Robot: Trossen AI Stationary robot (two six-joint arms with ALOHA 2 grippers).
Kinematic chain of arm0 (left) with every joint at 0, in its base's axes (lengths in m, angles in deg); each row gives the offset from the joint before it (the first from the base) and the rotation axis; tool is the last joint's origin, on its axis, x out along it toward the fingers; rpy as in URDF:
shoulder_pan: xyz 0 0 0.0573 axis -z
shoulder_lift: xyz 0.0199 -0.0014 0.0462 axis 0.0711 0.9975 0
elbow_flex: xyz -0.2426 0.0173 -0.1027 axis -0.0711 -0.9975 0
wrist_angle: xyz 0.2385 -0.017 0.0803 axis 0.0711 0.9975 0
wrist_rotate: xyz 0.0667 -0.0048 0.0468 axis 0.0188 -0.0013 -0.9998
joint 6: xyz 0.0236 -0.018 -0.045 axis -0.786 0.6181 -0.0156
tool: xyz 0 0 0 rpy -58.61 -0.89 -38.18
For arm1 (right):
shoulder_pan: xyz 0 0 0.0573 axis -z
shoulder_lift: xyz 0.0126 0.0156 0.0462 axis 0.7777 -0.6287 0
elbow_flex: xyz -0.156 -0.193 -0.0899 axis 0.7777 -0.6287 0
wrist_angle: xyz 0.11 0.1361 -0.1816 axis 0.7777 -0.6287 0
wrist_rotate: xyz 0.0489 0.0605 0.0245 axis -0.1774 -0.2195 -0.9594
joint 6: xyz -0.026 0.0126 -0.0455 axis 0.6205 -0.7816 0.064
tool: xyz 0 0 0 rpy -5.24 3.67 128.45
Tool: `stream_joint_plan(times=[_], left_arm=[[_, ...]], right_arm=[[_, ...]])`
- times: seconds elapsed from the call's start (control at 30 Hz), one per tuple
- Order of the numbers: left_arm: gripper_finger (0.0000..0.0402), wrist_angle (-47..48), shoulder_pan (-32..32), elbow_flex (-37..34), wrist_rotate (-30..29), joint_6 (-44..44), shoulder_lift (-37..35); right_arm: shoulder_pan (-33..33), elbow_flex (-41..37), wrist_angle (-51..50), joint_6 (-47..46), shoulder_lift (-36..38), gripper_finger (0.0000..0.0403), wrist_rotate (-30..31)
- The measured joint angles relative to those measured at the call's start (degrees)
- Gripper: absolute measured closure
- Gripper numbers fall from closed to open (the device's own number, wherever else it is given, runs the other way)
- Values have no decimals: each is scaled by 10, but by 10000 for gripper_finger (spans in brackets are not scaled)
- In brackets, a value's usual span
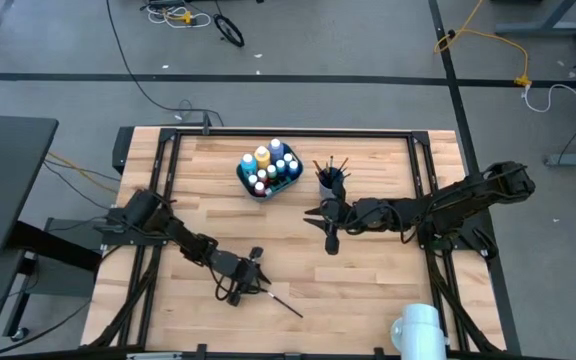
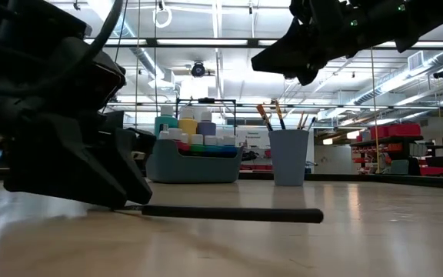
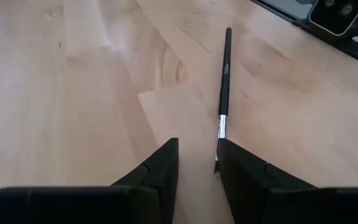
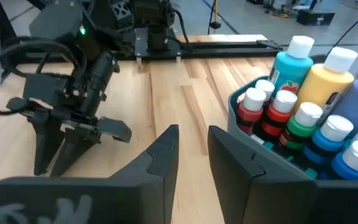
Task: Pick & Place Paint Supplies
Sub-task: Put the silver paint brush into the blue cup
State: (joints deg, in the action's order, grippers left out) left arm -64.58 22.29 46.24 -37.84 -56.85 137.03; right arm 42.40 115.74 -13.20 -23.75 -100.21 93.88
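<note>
A thin dark-handled paintbrush (image 1: 280, 299) (image 3: 225, 81) (image 2: 229, 213) lies flat on the wooden table near its near edge. My left gripper (image 1: 252, 278) (image 3: 197, 162) is low at the brush's bristle end, open by a narrow gap. A teal bin (image 1: 268, 170) (image 2: 194, 163) (image 4: 253, 124) holds several white-capped paint bottles. A blue-grey cup (image 1: 331, 181) (image 2: 291, 158) holds several brushes upright. My right gripper (image 1: 312, 212) (image 4: 193, 146) hangs above the table next to the cup, narrowly open and holding nothing. My left gripper comes slanting down from the table's left, with its fingertips low at the table. The brush's bristle tip (image 3: 217, 163) lies right at the inner edge of one finger (image 3: 235, 168). Whether that finger touches it, I cannot tell. The whole brush rests on the table.
Black rails frame the table's left, right and far sides (image 1: 288, 133). A white cylinder (image 1: 418, 328) sits at the near right corner. Bare wood (image 1: 368, 280) lies between the brush and the right rail. In the right wrist view the left arm (image 4: 73, 81) shows across the table.
</note>
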Motion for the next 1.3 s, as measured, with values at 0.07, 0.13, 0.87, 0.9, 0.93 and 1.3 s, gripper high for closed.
stream_joint_plan(times=[0.07, 0.13, 0.87, 0.9, 0.93, 1.3], left_arm=[[283, -14, 0, -1, -5, -2, 0], [283, -33, 0, -3, -6, -14, 0], [283, 0, 0, -1, -22, 14, -6], [283, 0, 0, -1, -23, 14, -6], [283, 2, 0, -1, -26, 11, -6], [283, 113, -1, 67, -33, -27, -9]], right_arm=[[0, 0, -9, 0, 0, 315, 0], [0, 0, -10, 0, 0, 315, 1], [0, 0, -11, -14, 0, 315, 1], [0, 0, -11, -14, 0, 315, 1], [0, 0, -11, -14, 0, 315, 1], [0, 0, -11, -13, 0, 315, 1]])
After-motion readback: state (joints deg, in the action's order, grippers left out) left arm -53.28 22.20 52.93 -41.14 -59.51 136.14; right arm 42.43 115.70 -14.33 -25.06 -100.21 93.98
